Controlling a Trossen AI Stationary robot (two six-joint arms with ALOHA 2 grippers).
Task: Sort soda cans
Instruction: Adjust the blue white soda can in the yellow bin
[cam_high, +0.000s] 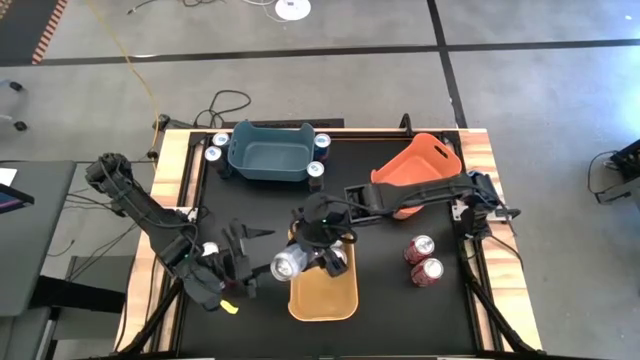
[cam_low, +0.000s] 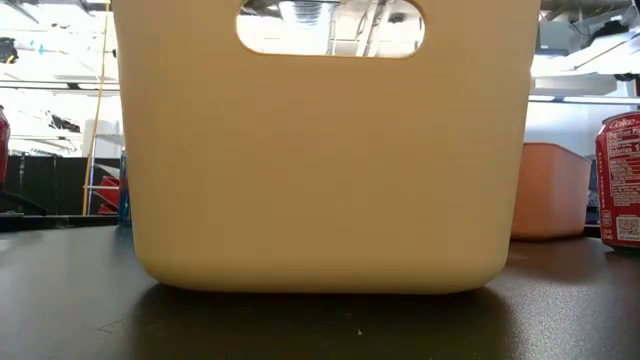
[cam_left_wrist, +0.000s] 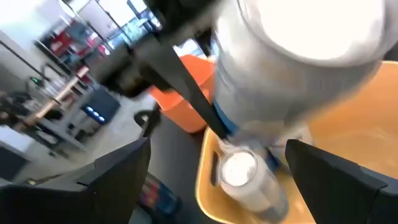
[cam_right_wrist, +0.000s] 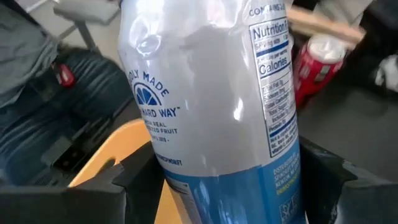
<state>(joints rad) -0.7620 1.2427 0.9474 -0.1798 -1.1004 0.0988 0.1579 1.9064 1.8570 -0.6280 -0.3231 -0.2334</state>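
My right gripper (cam_high: 318, 250) is shut on a silver can (cam_high: 289, 264), held over the left far corner of the yellow-orange bin (cam_high: 325, 300). Another silver can (cam_left_wrist: 244, 175) lies inside that bin. My left gripper (cam_high: 240, 268) is open just left of the bin and touches nothing. In the left wrist view its fingers frame the held can (cam_left_wrist: 292, 56). Dark blue cans (cam_high: 214, 154) (cam_high: 321, 141) stand on the table around the teal bin (cam_high: 270, 152). Two red cans (cam_high: 420, 248) stand to the right of the yellow-orange bin. My right gripper (cam_right_wrist: 224, 186) pinches the silver can between its two fingers, on the wall near its blue-banded end (cam_right_wrist: 230, 193). The fingers (cam_right_wrist: 127, 180) sit on opposite sides of the can, across it. The can is lifted clear above the bin and tilted, its silver end (cam_high: 287, 265) toward my left gripper.
The orange bin (cam_high: 420, 165) sits tilted at the far right, under the right arm. In the low view the yellow-orange bin's wall (cam_low: 320, 170) fills the picture, with a red can (cam_low: 620, 180) at its right. Bare black table lies at the near right.
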